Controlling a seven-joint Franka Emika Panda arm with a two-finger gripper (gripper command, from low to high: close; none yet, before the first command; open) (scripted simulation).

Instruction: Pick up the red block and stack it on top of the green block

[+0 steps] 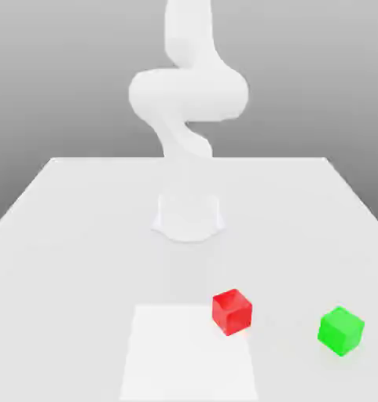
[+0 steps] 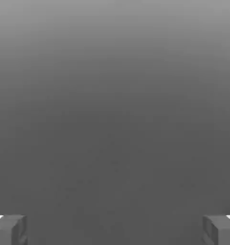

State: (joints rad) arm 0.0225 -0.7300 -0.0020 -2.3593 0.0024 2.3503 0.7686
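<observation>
Rising from its base at the far side of the desk [image 1: 82,267], the white Panda arm [image 1: 189,94] bends through a sideways joint and runs up out of the exterior view at twelve o'clock. In the hand view the pincer [image 2: 115,230] is wide, its fingertips well apart with nothing between them. The red block [image 1: 232,312] sits at five o'clock in the exterior view, the green block [image 1: 341,331] at four, apart from it.

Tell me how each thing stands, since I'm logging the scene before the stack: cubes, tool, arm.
Red cube: on the table, unstacked, overlapping the white patch's edge.
Green cube: on the table, unstacked, nothing on top.
Tool: open, empty.
Arm: raised above the table.
</observation>
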